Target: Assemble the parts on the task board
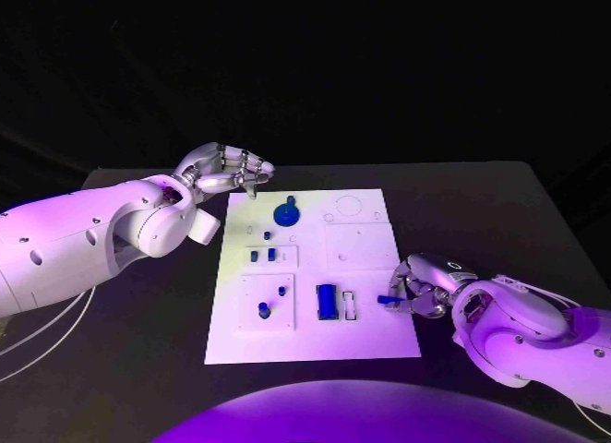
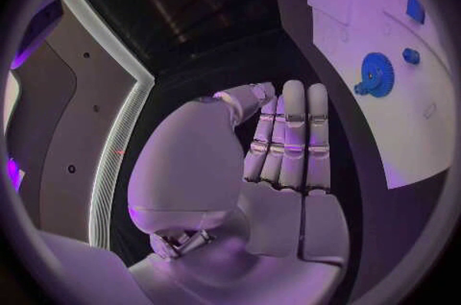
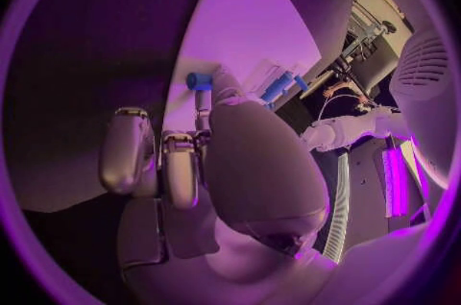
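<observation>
The white task board (image 1: 372, 332) lies in the middle of the table. On it are a blue gear (image 1: 288, 215), several small blue parts (image 1: 262, 256), a blue peg (image 1: 265, 310) and a blue block (image 1: 327, 302). My right hand (image 1: 420, 286) is at the board's right edge and pinches a small blue part (image 1: 386, 299) well above the board beside the block. The right wrist view has that part (image 3: 199, 80) at the fingertips (image 3: 203, 101). My left hand (image 1: 227, 171) hovers at the board's far left corner, holding nothing. Its fingers (image 2: 291, 140) lie straight side by side, near the gear (image 2: 375, 74).
The black table (image 1: 479, 203) runs round the board on all sides. My left forearm (image 1: 79, 245) lies over the table's left part. The right forearm (image 1: 545, 332) comes in at the near right corner.
</observation>
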You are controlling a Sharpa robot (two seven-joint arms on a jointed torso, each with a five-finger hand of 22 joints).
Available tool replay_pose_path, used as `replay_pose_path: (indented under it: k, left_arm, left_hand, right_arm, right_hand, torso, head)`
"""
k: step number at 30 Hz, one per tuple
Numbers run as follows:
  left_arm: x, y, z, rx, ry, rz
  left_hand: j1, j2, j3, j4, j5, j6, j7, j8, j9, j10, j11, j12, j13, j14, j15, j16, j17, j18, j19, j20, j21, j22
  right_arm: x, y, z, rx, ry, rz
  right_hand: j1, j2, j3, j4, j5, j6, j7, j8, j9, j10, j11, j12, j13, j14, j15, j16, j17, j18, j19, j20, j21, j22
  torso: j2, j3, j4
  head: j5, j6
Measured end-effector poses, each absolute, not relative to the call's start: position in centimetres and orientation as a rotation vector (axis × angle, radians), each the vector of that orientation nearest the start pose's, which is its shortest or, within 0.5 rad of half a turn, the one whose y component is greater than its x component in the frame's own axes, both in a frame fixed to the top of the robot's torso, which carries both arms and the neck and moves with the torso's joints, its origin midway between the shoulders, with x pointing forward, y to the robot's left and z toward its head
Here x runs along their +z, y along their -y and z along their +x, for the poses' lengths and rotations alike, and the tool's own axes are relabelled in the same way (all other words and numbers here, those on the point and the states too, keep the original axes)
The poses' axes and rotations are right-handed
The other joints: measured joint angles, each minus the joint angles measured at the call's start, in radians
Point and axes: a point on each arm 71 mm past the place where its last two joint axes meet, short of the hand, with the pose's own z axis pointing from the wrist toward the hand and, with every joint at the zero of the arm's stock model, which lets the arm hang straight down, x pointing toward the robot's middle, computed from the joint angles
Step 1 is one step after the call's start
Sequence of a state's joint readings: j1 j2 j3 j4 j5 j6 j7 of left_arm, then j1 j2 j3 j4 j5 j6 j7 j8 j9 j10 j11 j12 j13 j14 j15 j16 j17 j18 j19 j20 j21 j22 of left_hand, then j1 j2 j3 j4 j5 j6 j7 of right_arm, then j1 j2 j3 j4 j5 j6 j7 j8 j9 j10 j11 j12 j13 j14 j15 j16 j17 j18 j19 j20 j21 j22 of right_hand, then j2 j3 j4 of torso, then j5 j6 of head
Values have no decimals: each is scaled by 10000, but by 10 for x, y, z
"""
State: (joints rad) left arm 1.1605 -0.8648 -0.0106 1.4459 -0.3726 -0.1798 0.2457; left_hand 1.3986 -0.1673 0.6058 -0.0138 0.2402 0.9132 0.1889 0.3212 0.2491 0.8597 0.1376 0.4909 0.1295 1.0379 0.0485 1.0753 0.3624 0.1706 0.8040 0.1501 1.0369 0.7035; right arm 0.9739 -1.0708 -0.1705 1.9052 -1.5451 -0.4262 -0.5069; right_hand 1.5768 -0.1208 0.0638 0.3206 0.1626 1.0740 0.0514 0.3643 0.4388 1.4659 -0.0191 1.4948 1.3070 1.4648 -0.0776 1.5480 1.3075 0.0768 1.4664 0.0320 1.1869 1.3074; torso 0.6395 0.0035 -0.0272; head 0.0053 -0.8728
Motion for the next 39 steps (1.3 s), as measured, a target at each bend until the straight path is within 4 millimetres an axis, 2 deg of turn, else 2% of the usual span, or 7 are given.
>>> replay_pose_path:
  k: [2,6,9,13,25,28,39]
  left_arm:
    - [-197,-231,494,-13762,-16715,-8021]
    - [-197,-231,494,-13768,-16717,-8018]
    - [-197,-231,494,-13773,-16720,-8016]
    - [-197,-230,494,-13778,-16722,-8014]
    - [-197,-230,494,-13794,-16731,-8009]
    - [-197,-229,494,-13802,-16734,-8005]
    - [-197,-228,494,-13821,-16741,-7996]
  left_hand:
    - [0,0,0,0,0,0,0,0,0,0,0,0,-18,0,0,0,0,0,0,0,0,0]
    - [0,0,0,0,0,0,0,0,0,0,0,0,-43,0,0,0,0,0,0,0,0,0]
    - [0,0,0,0,0,0,0,0,0,0,0,0,-43,0,0,0,0,0,0,0,0,0]
    - [0,0,0,0,0,0,0,0,0,0,0,0,-43,0,0,0,0,0,0,0,0,0]
    - [0,0,0,0,0,0,0,0,0,0,0,0,-42,0,0,0,0,0,0,0,0,0]
    - [0,0,0,0,0,0,0,0,0,0,0,0,-42,0,0,0,0,0,0,0,0,0]
    - [0,0,0,0,0,0,0,0,0,0,0,0,-57,0,0,0,0,1,0,0,0,0]
  right_arm:
    - [-280,220,340,4499,-19843,814]
    - [-279,220,339,4529,-20012,1195]
    - [-275,218,339,4732,-20144,1675]
    - [-268,212,340,5085,-20164,2281]
    - [-265,193,341,5915,-20485,3520]
    - [-267,187,342,6058,-20575,3647]
    - [-281,174,342,6204,-21100,4013]
  right_hand:
    - [80,-78,626,430,0,-43,41,63,121,0,0,-1,4,0,0,0,0,1,0,0,0,0]
    - [-284,-211,1868,502,-5,-224,6,196,338,-10,-9,-1,11,18,-18,0,-1,0,0,0,70,-1]
    - [-1254,-496,2864,313,-5,-252,28,233,340,-10,-9,58,11,18,-18,0,-1,0,0,0,214,-1]
    - [-1697,-687,3688,-254,-5,-264,14,233,341,-10,-9,58,10,18,-17,0,-1,0,-1,0,270,7]
    - [-2465,-869,4281,-520,-66,-264,13,391,344,-10,-8,58,9,17,-16,0,-2,0,-1,1,270,6]
    - [-2856,-912,4175,-413,-104,-263,12,541,767,-10,-8,108,9,17,-16,0,-2,0,-1,1,270,6]
    - [-3702,-820,3764,-344,-102,-112,-61,613,905,-10,-8,324,8,17,-15,0,6,0,-1,1,270,5]
  torso:
    - [0,0,-1]
    - [3,0,4]
    - [5,0,6]
    - [6,-5,16]
    - [11,-12,24]
    - [12,-12,26]
    - [19,-7,31]
  head:
    - [0,0]
    - [-13,0]
    - [-26,0]
    - [-35,0]
    - [-18,0]
    - [-29,0]
    - [5,0]
